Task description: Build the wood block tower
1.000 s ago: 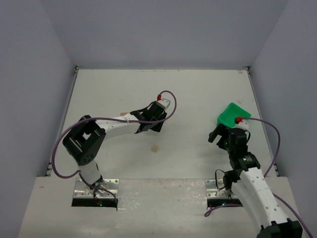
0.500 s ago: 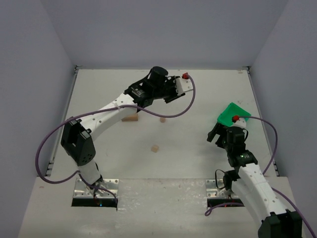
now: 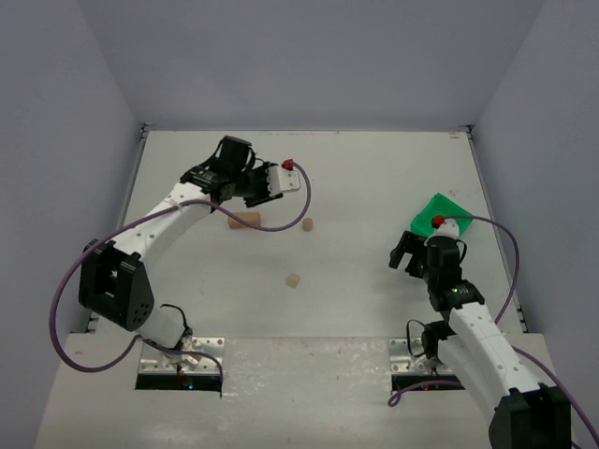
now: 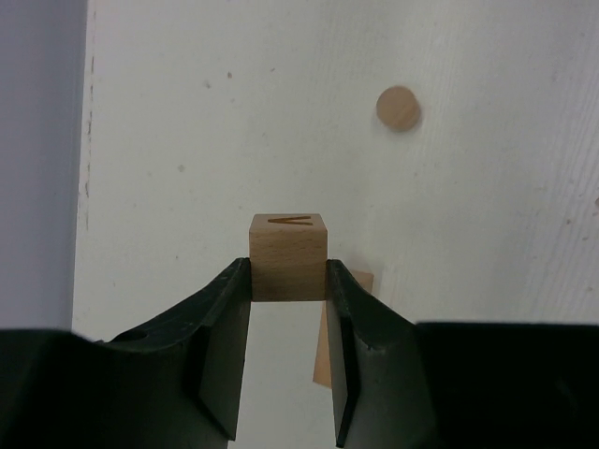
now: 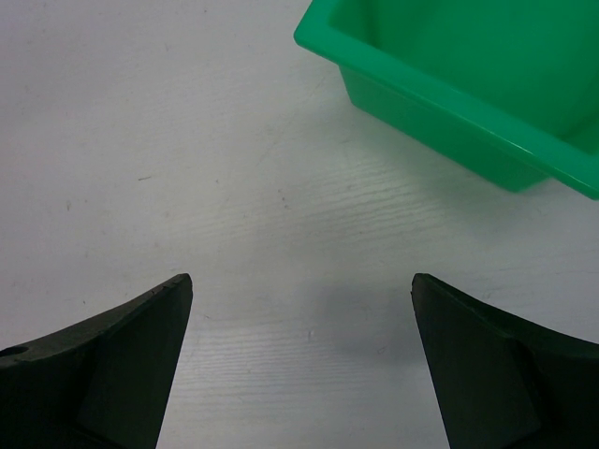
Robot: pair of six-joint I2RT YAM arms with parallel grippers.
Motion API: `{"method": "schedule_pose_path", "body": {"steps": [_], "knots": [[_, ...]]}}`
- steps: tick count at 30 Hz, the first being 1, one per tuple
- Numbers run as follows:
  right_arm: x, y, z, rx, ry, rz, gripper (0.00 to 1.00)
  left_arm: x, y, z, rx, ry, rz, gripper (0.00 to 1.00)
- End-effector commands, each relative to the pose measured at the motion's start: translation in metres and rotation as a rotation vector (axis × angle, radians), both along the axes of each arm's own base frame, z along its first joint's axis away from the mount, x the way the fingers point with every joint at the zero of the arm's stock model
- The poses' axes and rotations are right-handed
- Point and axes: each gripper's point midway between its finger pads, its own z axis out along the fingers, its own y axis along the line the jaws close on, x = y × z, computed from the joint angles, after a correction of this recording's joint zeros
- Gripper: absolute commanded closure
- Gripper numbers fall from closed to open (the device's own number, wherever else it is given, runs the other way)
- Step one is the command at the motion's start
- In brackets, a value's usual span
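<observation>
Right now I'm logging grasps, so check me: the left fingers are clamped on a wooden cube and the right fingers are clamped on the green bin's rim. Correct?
Not the second half. The right fingers stand open and hold nothing, with the green bin ahead of them and untouched, as the right wrist view shows. The left fingers do clamp the wooden cube.

The spread right claw has bare tabletop from 9 to 12 o'clock, but the green bin blocks 1 o'clock. Below the left claw and its held cube, a wooden bar lies close at 5 o'clock, a round wooden piece at 1 o'clock; 11 o'clock is free up to the wall.
</observation>
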Motion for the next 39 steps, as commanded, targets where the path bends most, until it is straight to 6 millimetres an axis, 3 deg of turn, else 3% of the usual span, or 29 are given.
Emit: {"method": "schedule_pose_path", "body": {"steps": [1, 6, 13, 18, 29, 39], "knots": [[0.020, 0.003, 0.027, -0.025, -0.097, 0.039, 0.01, -0.013, 0.040, -0.004, 0.015, 0.044, -0.083, 1.00], [0.022, 0.010, 0.025, -0.019, -0.078, 0.084, 0.01, -0.013, 0.073, -0.028, 0.054, 0.144, -0.052, 1.00], [0.024, 0.016, 0.027, -0.011, -0.085, 0.126, 0.01, -0.015, 0.095, -0.053, 0.058, 0.183, -0.034, 1.00], [0.024, 0.023, 0.029, 0.011, -0.079, 0.154, 0.01, -0.004, 0.099, -0.070, 0.052, 0.206, -0.012, 1.00], [0.025, 0.027, 0.035, 0.017, -0.081, 0.176, 0.01, 0.011, 0.094, -0.077, -0.004, 0.262, -0.059, 1.00], [0.026, 0.027, 0.036, 0.014, -0.089, 0.180, 0.01, 0.012, 0.096, -0.083, 0.012, 0.271, -0.067, 1.00]]}}
